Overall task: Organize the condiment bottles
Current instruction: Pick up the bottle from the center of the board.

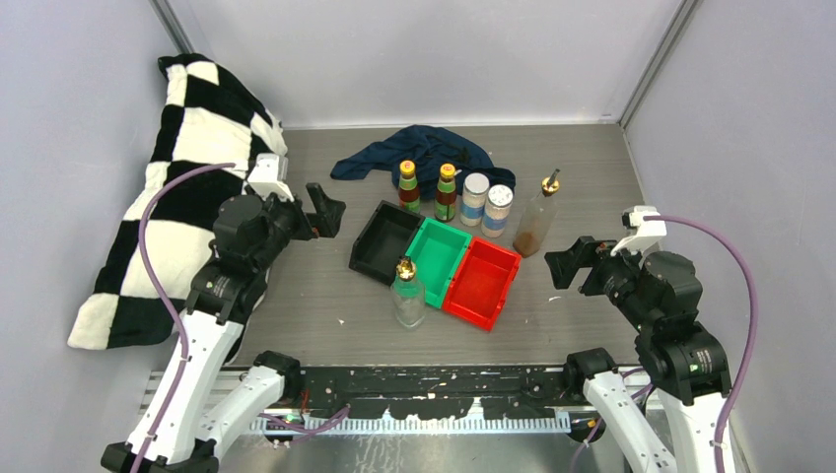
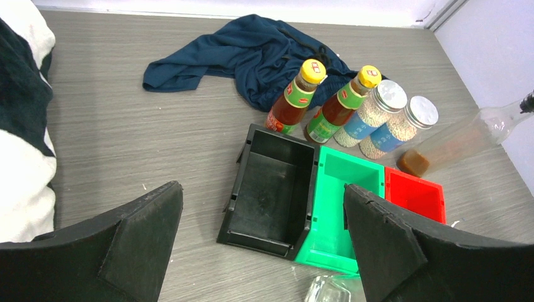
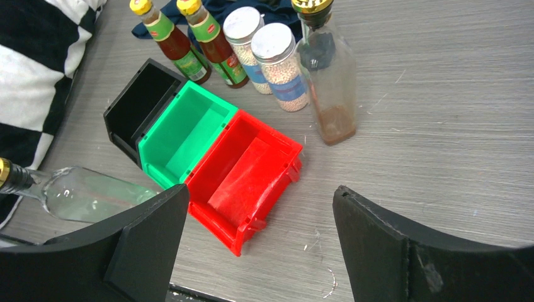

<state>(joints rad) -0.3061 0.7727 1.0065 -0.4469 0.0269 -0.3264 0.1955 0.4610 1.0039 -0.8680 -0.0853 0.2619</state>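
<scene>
**Q:** Grey surface (image 1: pixel 325 305): why are both claws hanging wide?

**A:** The left claw (image 1: pixel 325 210) and right claw (image 1: pixel 569 268) are holding nothing. Five condiment bottles (image 1: pixel 446 194) are standing behind the green bin (image 1: pixel 441 258) and a clear bottle (image 1: pixel 407 294) before it, likely awaiting sorting.

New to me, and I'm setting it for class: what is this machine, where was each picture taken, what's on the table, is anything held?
Two robot arms end in two-finger claws: the left gripper and right gripper, both open, holding nothing. One picture looks down from above; the other two come from wrist cameras, the black wedges being each gripper's own fingers. On the table: black bin, green bin, red bin side by side, empty; behind them two yellow-capped bottles, two white-capped jars and a gold-topped glass bottle; a second glass bottle stands before the green bin. Blue cloth and checkered cushion lie nearby.
</scene>
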